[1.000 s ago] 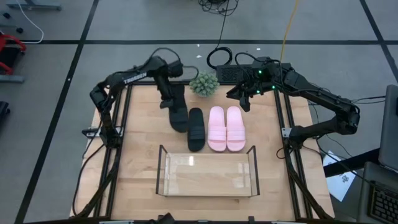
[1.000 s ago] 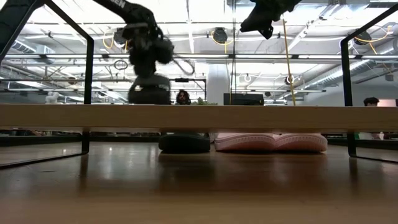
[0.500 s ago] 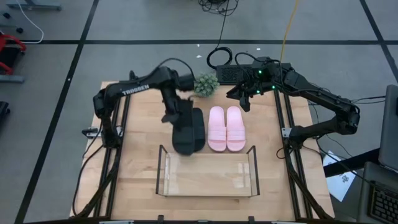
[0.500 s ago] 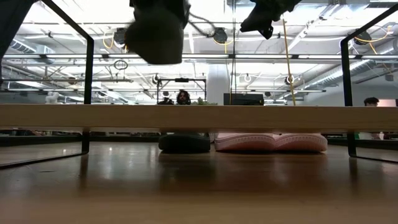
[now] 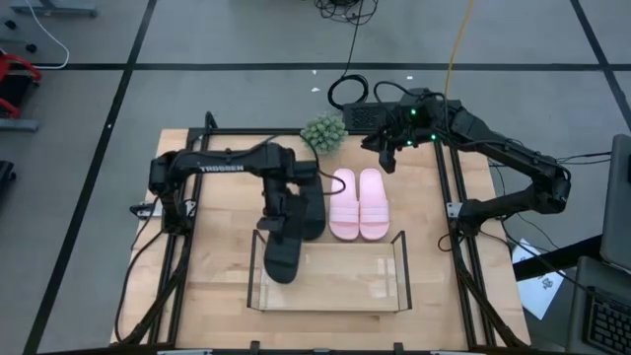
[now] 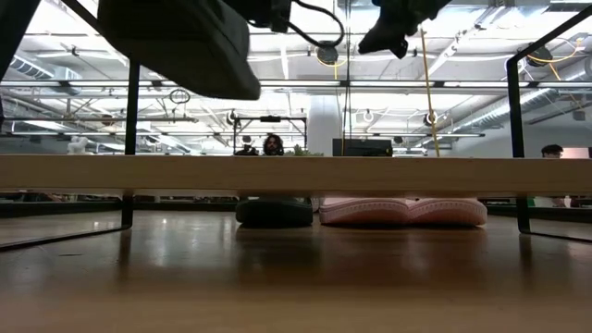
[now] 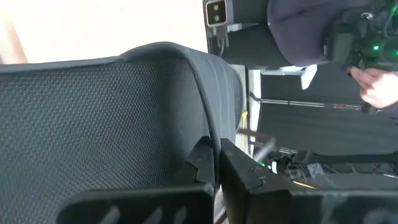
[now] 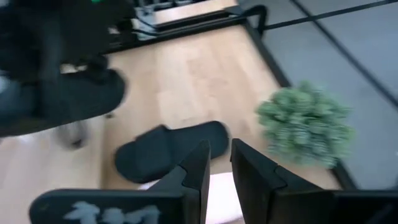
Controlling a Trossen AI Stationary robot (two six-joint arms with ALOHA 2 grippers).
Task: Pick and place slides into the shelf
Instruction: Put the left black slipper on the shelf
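Left gripper (image 5: pixel 279 219) jaws clamped on black slide (image 5: pixel 283 251), hanging over shelf (image 5: pixel 330 308) left end; risk: clips the rim or slips. Right gripper (image 5: pixel 387 158) just right of centre, jaws nearly closed, empty.

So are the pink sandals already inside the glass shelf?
No, the two pink sandals lie side by side on the table, behind the shelf and outside its frame.

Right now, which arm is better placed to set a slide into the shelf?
The left: its hand holds a black slide above the shelf. The right hand hangs empty beside the plant.
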